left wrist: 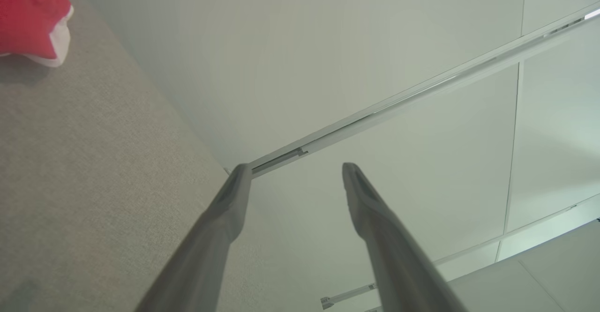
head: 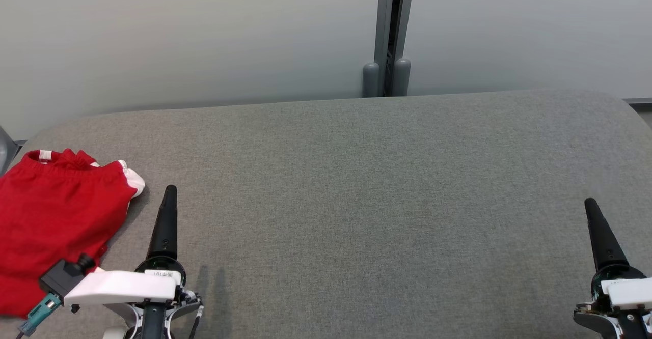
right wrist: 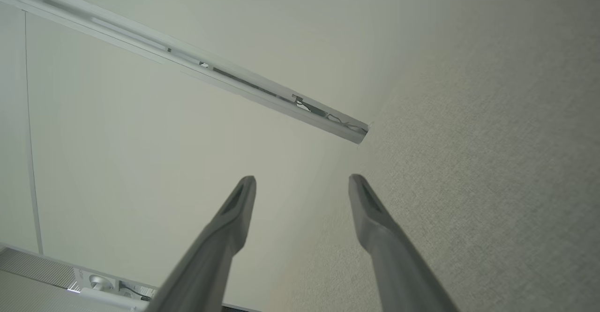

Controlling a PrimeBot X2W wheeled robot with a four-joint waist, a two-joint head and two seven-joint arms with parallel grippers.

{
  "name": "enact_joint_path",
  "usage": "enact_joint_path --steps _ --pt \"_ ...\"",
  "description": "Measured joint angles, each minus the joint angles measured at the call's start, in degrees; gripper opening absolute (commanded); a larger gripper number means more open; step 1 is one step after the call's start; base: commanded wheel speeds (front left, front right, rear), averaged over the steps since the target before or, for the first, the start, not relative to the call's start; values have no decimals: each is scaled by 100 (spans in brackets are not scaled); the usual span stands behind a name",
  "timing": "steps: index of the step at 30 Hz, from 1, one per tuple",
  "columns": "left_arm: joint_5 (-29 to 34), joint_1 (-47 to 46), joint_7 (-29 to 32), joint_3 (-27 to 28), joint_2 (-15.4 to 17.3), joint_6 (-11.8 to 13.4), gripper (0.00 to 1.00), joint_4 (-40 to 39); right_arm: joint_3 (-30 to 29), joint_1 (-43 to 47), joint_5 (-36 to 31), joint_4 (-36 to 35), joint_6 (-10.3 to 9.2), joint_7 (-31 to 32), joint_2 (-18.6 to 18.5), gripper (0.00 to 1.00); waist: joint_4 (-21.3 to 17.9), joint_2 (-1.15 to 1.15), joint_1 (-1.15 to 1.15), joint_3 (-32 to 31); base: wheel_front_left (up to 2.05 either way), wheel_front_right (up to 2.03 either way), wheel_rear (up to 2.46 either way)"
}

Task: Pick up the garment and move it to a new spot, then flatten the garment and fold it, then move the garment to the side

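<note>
Wall panels (head: pixel 204 33): pale, plain; stand behind the surface across the whole head view; cut off at the top.

Surface (head: pixel 356 201): grey woven cloth cover, rounded far corners; runs out of the head view at the bottom and on both sides, so the near edge cannot be seen.

Garment (head: pixel 51 217): red with white trim; lies loosely bunched on the surface at the far left of the head view, just beside the left arm. Cut off by the left edge of that view; lower right part hidden under the left wrist housing (head: pixel 122 285). Kind of garment hard to tell. One red and white corner (left wrist: pixel 33 17) in the upper left of the left wrist view, cropped by the frame.

Metal post (head: pixel 389 33): grey, upright, between two wall panels; foot hidden behind the far edge of the surface.

Left jaws: spread wide, gripping nothing; fingers (left wrist: pixel 225 209) apart over the surface, clear of the garment. Seen edge-on in the head view as one dark finger (head: pixel 165 222).

Right jaws: spread wide, gripping nothing; fingers (right wrist: pixel 375 223) over bare surface, well apart from the garment. One dark finger (head: pixel 601 237) at the lower right of the head view, base cropped.

Connector (head: pixel 61 278): black block with a teal plug on the left wrist, overlapping the garment; cable cut off at the bottom.
</note>
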Motion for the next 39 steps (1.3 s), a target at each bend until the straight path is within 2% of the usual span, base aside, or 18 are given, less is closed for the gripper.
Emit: enact_joint_path --steps 9,20,31,39 --pt "1249 -83 -151 -18 8 66 100 -193 179 -153 -1260 -164 0 -245 -113 100 5 0 0 -15 0 0 0" --pt "2525 -94 -319 -138 168 201 100 -257 385 -279 -2677 -181 1 -481 -193 100 9 0 0 -29 0 0 0" --pt "3538 -160 -467 -221 305 353 100 -196 548 -393 -3832 -91 1 -671 -202 100 30 0 0 -43 0 0 0" --pt "4064 -205 -457 -299 366 422 100 -116 617 -414 -4375 -4 2 -760 -183 100 47 0 0 -46 0 0 0"
